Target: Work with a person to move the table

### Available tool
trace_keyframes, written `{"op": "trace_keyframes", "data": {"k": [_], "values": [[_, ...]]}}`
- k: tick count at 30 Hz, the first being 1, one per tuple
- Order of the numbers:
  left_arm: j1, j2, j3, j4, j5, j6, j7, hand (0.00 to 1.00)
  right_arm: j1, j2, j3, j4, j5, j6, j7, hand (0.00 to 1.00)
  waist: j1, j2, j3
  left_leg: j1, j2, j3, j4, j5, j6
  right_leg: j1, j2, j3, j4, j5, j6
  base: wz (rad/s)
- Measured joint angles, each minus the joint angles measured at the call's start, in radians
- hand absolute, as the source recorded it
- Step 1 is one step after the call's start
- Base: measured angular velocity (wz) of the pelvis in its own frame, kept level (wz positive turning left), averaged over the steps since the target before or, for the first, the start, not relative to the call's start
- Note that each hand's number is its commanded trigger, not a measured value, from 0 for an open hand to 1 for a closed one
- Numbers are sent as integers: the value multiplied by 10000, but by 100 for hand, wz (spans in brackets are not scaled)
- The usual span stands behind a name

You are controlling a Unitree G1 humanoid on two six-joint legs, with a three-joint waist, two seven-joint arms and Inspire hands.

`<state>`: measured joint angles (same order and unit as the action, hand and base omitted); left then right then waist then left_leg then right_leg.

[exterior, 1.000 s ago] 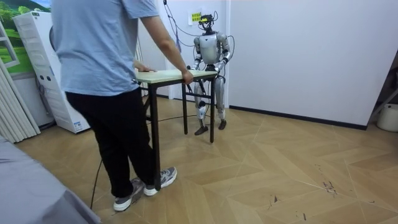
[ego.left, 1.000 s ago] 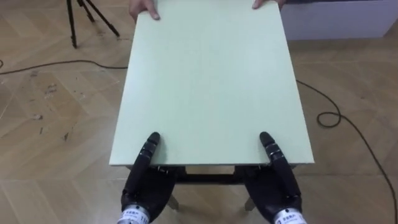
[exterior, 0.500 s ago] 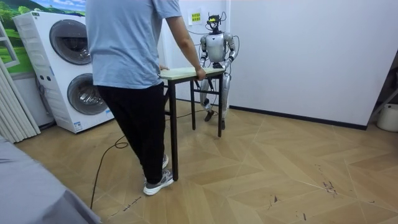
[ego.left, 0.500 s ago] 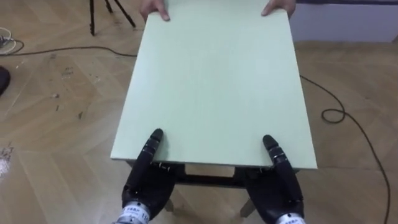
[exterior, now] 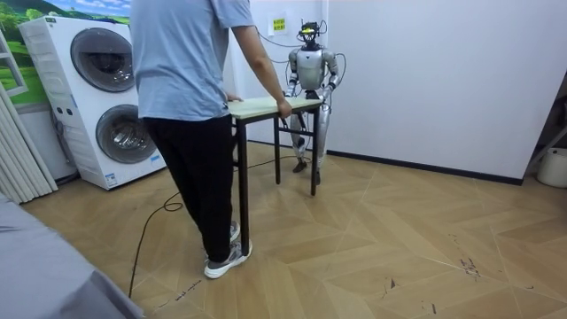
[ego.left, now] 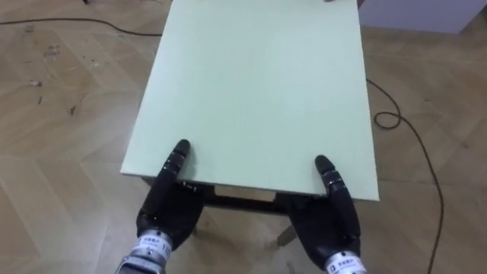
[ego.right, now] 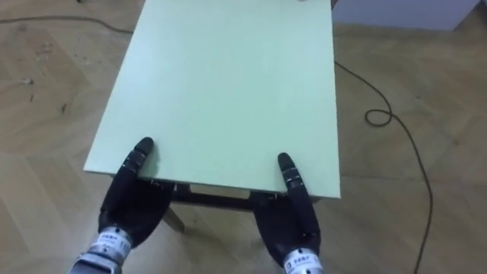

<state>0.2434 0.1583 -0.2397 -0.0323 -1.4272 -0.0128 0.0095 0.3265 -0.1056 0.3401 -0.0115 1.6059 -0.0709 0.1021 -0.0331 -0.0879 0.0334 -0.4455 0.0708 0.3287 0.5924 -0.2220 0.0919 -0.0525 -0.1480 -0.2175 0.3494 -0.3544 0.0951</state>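
table: the table [ego.left: 251, 91] has a pale green top on dark legs. it stands lengthwise straight ahead of me, out on the wooden floor [ego.left: 61, 152], with its near short edge just above my wrists.
left hand: my left hand [ego.left: 163, 209] is at the near left corner. its thumb lies flat on the top and the palm sits below the edge. the rest goes under the top, so i cannot tell whether it is closed on the table.
right hand: my right hand [ego.left: 331, 217] is at the near right corner in the same pose, thumb on top and palm under the edge. i cannot tell its grip either.
person: a person [exterior: 190, 106] in a light blue shirt and black trousers stands at the other short end, back to the room camera. one hand [exterior: 283, 108] is on the table corner at the room view's right.
robot: in the room view it stands upright at the far end of the table, close to the white wall [exterior: 425, 80], both arms reaching down to the top.
cable: a dark cable [ego.left: 415, 144] loops on the floor to the right of the table, apart from its legs.
washing machines: two stacked machines [exterior: 106, 106] stand at the room view's left, beside the person.
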Motion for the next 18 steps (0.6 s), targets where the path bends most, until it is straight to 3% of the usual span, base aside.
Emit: {"op": "trace_keyframes", "data": {"k": [1, 2, 3, 4, 5, 7, 9, 11, 12, 14, 16, 17, 18], "values": [[-80, 3, 29, 10, 66, 92, 4, 100, -1, 8, -62, 0, 15, 15, 2, 100, -10, 113, 76, -160, 365, 283, 64, 102, 14, -93, 229, -94, 24, 35, -175, 27], [-86, 48, 1, 10, 89, 104, 0, 100, 20, -6, -103, 8, 44, 88, 7, 100, 140, 117, 73, -72, 575, 592, -330, 161, 89, -329, 409, -82, 186, 44, -368, 12], [-74, 78, -2, 15, 90, 100, 0, 100, 17, 6, -103, 42, 43, 101, 11, 100, 165, 120, 76, -24, 624, 660, -466, 247, 94, -413, 480, -65, 231, 60, -453, -14], [-3, 68, -17, 46, 84, 97, 0, 100, 28, -26, -109, 76, 42, 128, 18, 100, 321, 112, 71, 94, 672, 790, -756, 562, 16, -672, 513, -9, 308, 138, -593, -36], [152, -68, -20, 46, 66, 96, 0, 100, 64, -87, -112, 90, 25, 168, 19, 100, 580, 167, 59, 275, 753, 877, -1040, 768, -114, -762, 660, 249, 317, 234, -764, -50], [416, -89, -15, 50, 135, 71, -2, 100, 77, -150, -86, 272, 26, 192, 19, 100, 826, 224, 39, 595, 791, 865, -1441, 1143, -318, -723, 872, 298, 282, 408, -1008, -44], [566, -113, -55, 61, 155, 38, 3, 100, 150, -168, 14, 349, 37, 112, 21, 100, 1048, 248, 41, 823, 848, 608, -1843, 1593, -576, -703, 1000, 210, 240, 560, -1273, -25], [635, -163, -59, 62, 151, 5, 55, 100, 165, -200, 125, 354, 0, -52, 19, 100, 1283, 408, -4, 999, 884, -107, -2575, 2265, -1077, -747, 1253, -73, -145, 946, -1668, -25], [648, -175, -82, 64, 145, -27, 56, 100, 153, -233, 137, 356, -7, -63, 18, 100, 1357, 445, -8, 1005, 935, -273, -2459, 2262, -1155, -767, 1272, -229, -221, 1023, -1751, -42], [842, -310, -185, 90, 1, -208, 57, 100, 116, -403, 296, 376, -4, -257, 11, 100, 1603, 738, -79, 1053, 1215, -498, -225, 909, -1397, -848, 1365, -613, -244, 1204, -2011, -40], [923, -416, -241, 129, -85, -182, 57, 100, 109, -576, 303, 365, 7, -308, 10, 100, 1639, 1069, -86, 1498, 1440, -682, 1148, 137, -1525, -851, 1553, -656, -206, 1274, -2137, -5], [978, -519, -232, 132, -41, -185, 57, 100, 99, -615, 287, 363, -7, -309, 10, 100, 1499, 1165, -91, 2006, 1467, -814, 1755, -134, -1645, -876, 1642, -660, -130, 1298, -2203, 4], [983, -554, -229, 132, -27, -192, 57, 100, 81, -615, 280, 363, -31, -317, 10, 100, 1476, 1198, -89, 2310, 1459, -871, 1945, -192, -1675, -933, 1680, -683, -83, 1308, -2231, 17]]}}
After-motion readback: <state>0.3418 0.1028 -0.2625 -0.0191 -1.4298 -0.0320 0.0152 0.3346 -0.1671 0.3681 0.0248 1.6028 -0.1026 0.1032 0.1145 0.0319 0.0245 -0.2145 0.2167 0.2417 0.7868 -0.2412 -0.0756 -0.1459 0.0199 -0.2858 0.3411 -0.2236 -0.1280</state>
